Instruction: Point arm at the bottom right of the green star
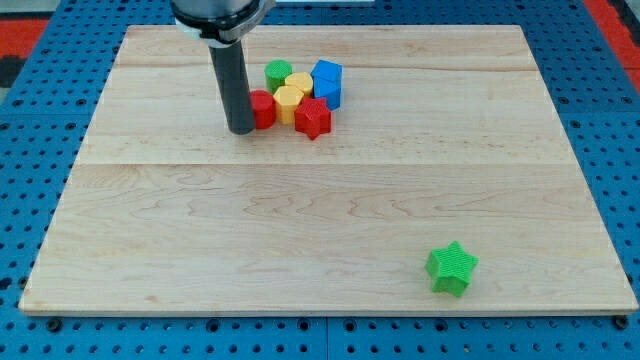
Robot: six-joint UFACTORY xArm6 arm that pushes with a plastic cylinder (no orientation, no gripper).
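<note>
Found my tip [241, 130], the lower end of the straight dark rod, planted on the pale wooden board [300, 220] toward the view's top. Carried no jaws to stand wide or narrow, and held nothing: a bare rod only. Saw a small red plastic block [262, 108], shape unclear, touching or all but touching the tip on its view-right side. Noted a tight cluster further to the view's right of the tip: a pair of yellow blocks [288, 103], a green block [277, 72] behind them, two blue blocks [327, 82] and a red star-shaped block [313, 118]. Located the green plastic star [452, 267] well apart from the tip, far toward the view's bottom and right of it, alone near the board's lower edge. Judged the task barely begun, with the whole crossing left to make.

Judged it best to draw away from the red block first, toward the view's bottom, so as not to drag the cluster along. Reckoned then on a sweep over bare wood, aimed wide of the green star and never straight at it. Thought it wiser to round the star on its view-right side, given the scant room below it before the board's edge. Meant to end just beside the star's bottom-right points, near but not nudging
</note>
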